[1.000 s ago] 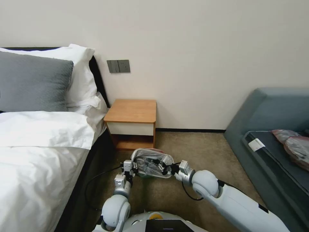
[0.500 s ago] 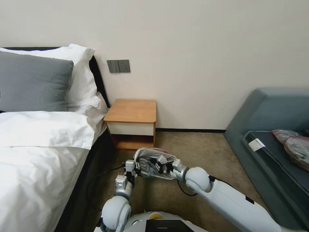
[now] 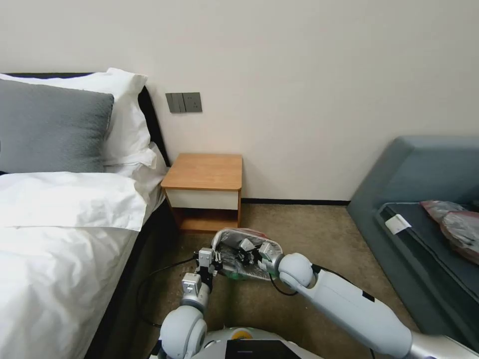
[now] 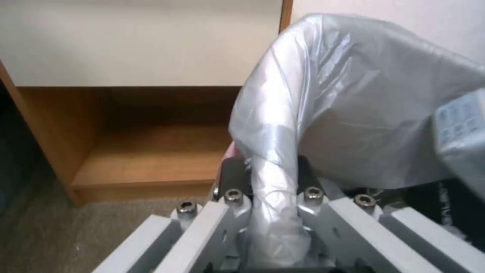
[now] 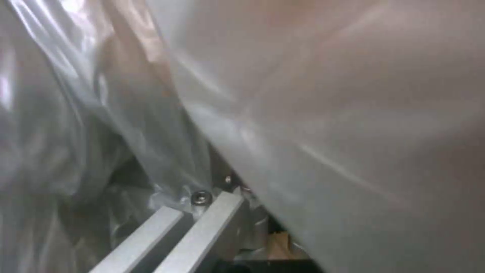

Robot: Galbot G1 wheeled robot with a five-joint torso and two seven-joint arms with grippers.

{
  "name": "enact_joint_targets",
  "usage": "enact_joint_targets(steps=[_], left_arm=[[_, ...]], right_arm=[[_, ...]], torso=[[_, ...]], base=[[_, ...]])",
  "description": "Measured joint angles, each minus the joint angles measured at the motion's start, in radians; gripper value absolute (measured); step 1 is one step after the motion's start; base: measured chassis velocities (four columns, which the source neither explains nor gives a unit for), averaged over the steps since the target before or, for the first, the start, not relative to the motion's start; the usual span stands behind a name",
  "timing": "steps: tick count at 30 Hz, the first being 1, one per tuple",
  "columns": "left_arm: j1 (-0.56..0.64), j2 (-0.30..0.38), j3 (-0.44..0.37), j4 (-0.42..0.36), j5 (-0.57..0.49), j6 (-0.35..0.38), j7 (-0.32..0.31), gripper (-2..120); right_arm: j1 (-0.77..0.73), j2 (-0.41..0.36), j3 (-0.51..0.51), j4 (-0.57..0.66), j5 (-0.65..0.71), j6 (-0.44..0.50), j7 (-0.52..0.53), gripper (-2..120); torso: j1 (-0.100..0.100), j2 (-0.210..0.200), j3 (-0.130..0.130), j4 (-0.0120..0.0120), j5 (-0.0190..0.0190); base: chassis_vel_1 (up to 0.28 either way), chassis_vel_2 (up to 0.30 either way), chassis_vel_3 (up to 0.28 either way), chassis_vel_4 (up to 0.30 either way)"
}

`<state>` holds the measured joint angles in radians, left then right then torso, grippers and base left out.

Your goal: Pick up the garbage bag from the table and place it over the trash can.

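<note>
A: What's along the wall?
B: A bed (image 3: 60, 239) with a grey pillow (image 3: 52, 127), and switches (image 3: 183, 102) beside it.
A: And opposite?
B: A blue sofa (image 3: 399, 169) holding crumpled bags (image 3: 456, 227); a cable (image 3: 149, 279) crosses the carpet (image 3: 309, 229).

No legible text in any view.

The white tag (image 3: 397, 224) on the grey-blue sofa (image 3: 424, 169) carries no readable print, the wall switch plates (image 3: 183, 102) bear no markings, and the pale gridded patch (image 4: 462, 117) seen past the garbage bag (image 4: 354, 113) in the left wrist view is too blurred to read.
</note>
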<state>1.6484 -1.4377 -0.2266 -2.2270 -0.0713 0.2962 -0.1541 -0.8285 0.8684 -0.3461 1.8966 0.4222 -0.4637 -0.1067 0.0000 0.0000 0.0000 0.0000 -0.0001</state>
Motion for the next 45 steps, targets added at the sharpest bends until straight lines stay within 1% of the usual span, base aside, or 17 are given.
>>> enact_joint_targets(steps=[5, 12, 16, 17, 19, 21, 27, 29, 30, 33, 34, 35, 38, 39, 41, 43, 45], left_arm=[[0.003, -0.002, 0.001, -0.005, 0.001, 0.0, -0.001, 3], [-0.001, -0.009, -0.016, -0.002, -0.011, -0.003, -0.012, 3], [-0.004, -0.012, -0.03, -0.009, -0.057, -0.003, -0.032, 3], [-0.004, -0.012, -0.03, -0.009, -0.057, -0.003, -0.032, 3], [-0.004, -0.012, -0.04, -0.014, -0.083, 0.004, -0.044, 3], [-0.006, -0.008, -0.053, -0.012, -0.108, 0.017, -0.057, 3], [-0.015, -0.005, -0.067, 0.003, -0.141, 0.035, -0.073, 3], [-0.021, -0.007, -0.077, 0.018, -0.196, 0.072, -0.091, 3], [-0.021, -0.007, -0.077, 0.018, -0.196, 0.072, -0.091, 3], [-0.024, -0.013, -0.09, 0.044, -0.25, 0.117, -0.094, 3], [-0.026, -0.014, -0.096, 0.051, -0.276, 0.134, -0.096, 3], [-0.026, -0.014, -0.096, 0.051, -0.276, 0.134, -0.096, 3], [-0.041, -0.009, -0.113, 0.082, -0.318, 0.164, -0.098, 3], [-0.041, -0.009, -0.113, 0.082, -0.318, 0.164, -0.098, 3], [-0.045, -0.004, -0.132, 0.104, -0.339, 0.172, -0.093, 3], [-0.043, -0.005, -0.146, 0.122, -0.349, 0.172, -0.079, 3], [-0.044, -0.005, -0.151, 0.13, -0.35, 0.172, -0.073, 3]], right_arm=[[0.004, 0.006, -0.008, -0.021, -0.015, 0.001, 0.001, 0], [-0.062, -0.011, 0.054, 0.048, -0.026, 0.014, 0.0, 0], [-0.183, -0.056, 0.169, 0.124, -0.036, 0.045, -0.018, 0], [-0.183, -0.056, 0.169, 0.124, -0.036, 0.045, -0.018, 0], [-0.247, -0.073, 0.238, 0.163, -0.045, 0.072, -0.029, 0], [-0.304, -0.086, 0.289, 0.209, -0.051, 0.099, -0.029, 0], [-0.373, -0.081, 0.345, 0.286, -0.059, 0.116, -0.02, 0], [-0.431, -0.058, 0.398, 0.367, -0.084, 0.126, -0.014, 0], [-0.431, -0.058, 0.398, 0.367, -0.084, 0.126, -0.014, 0], [-0.5, 0.021, 0.497, 0.42, -0.123, 0.157, 0.02, 15], [-0.517, 0.057, 0.526, 0.422, -0.133, 0.169, 0.038, 18], [-0.517, 0.057, 0.526, 0.422, -0.133, 0.169, 0.038, 18], [-0.569, 0.181, 0.611, 0.411, -0.14, 0.194, 0.107, 32], [-0.569, 0.181, 0.611, 0.411, -0.14, 0.194, 0.107, 32], [-0.603, 0.237, 0.65, 0.378, -0.145, 0.227, 0.125, 43], [-0.618, 0.266, 0.66, 0.354, -0.147, 0.244, 0.137, 52], [-0.626, 0.284, 0.669, 0.346, -0.145, 0.25, 0.145, 55]], torso=[[0.0, 0.0, 0.0, 0.0001, 0.0001], [0.0, 0.0, 0.0, 0.0002, 0.0002], [0.0, 0.0, 0.0, -0.0003, 0.0002], [0.0, 0.0, 0.0, -0.0003, 0.0002], [0.0, 0.0, 0.0, -0.0005, 0.0002], [0.0, 0.0, 0.0, -0.0001, 0.0], [0.0, 0.0, 0.0, 0.0001, 0.0], [0.0, 0.0, 0.0, 0.0, 0.0], [0.0, 0.0, 0.0, 0.0, 0.0], [0.0, 0.0, 0.0, 0.0001, 0.0], [0.0, 0.0, 0.0, 0.0001, -0.0002], [0.0, 0.0, 0.0, 0.0001, -0.0002], [0.0, 0.0, 0.0, 0.0, 0.0], [0.0, 0.0, 0.0, 0.0, 0.0], [0.0, 0.0, 0.0, -0.0003, 0.0], [0.0, 0.0, 0.0, 0.0001, 0.0001], [0.0, 0.0, 0.0, 0.0004, 0.0002]], base=[[0.0, 0.0, 0.0, 0.0], [0.0, 0.0, 0.0, 0.0], [0.0, 0.0, 0.0, 0.0], [0.0, 0.0, 0.0, 0.0], [0.0, 0.0, 0.0, 0.0], [0.0, 0.0, 0.0, 0.0], [0.0, 0.0, 0.0, 0.0], [0.0, 0.0, 0.0, 0.0], [0.0, 0.0, 0.0, 0.0], [0.0, 0.0, 0.0, 0.0], [0.0, 0.0, 0.0, 0.0], [0.0, 0.0, 0.0, 0.0], [0.0, 0.0, 0.0, 0.0], [0.0, 0.0, 0.0, 0.0], [0.0, 0.0, 0.0, 0.0], [0.0, 0.0, 0.0, 0.0], [0.0, 0.0, 0.0, 0.0]])
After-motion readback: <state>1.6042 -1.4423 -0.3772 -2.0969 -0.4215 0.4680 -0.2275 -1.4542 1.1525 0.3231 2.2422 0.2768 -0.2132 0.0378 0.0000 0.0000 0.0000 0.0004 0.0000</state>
